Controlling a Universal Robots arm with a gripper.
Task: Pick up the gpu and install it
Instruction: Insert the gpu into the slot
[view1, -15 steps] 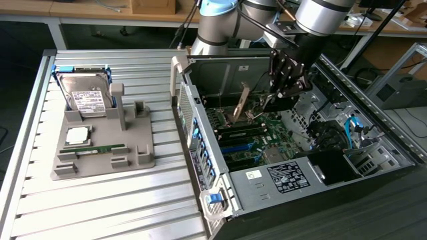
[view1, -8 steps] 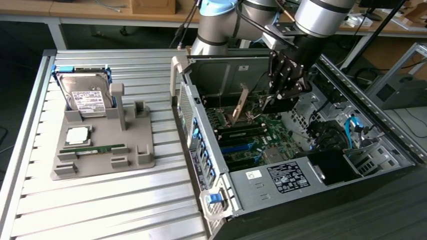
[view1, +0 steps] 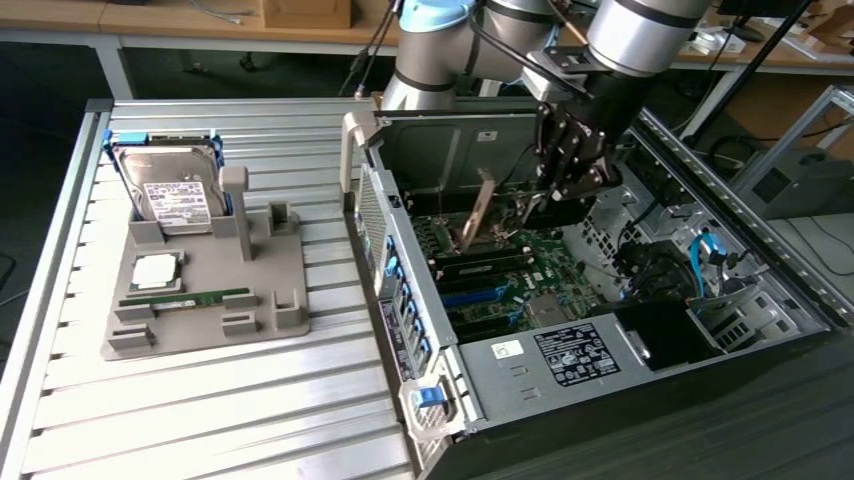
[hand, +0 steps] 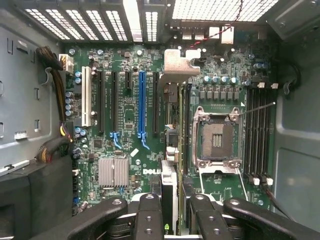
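One card gripped, hanging over the board

Gripper (hand: 171, 220) is clamped on the gpu (hand: 170, 175). It is held edge-on inside the case (view1: 534, 370), above the motherboard (hand: 125, 130), near a black slot (hand: 155, 105) and the socket (hand: 216, 137). Seated or not, I cannot tell. To do it well, keep the card square to its slot, line the bracket (hand: 179, 65) up with the rear opening, and press straight down (no rocking). Card looks thin, rigid, dark. Bracket is bare folded metal. Board is green, matte, crowded. Heatsink (hand: 113, 171) is finned and silvery.
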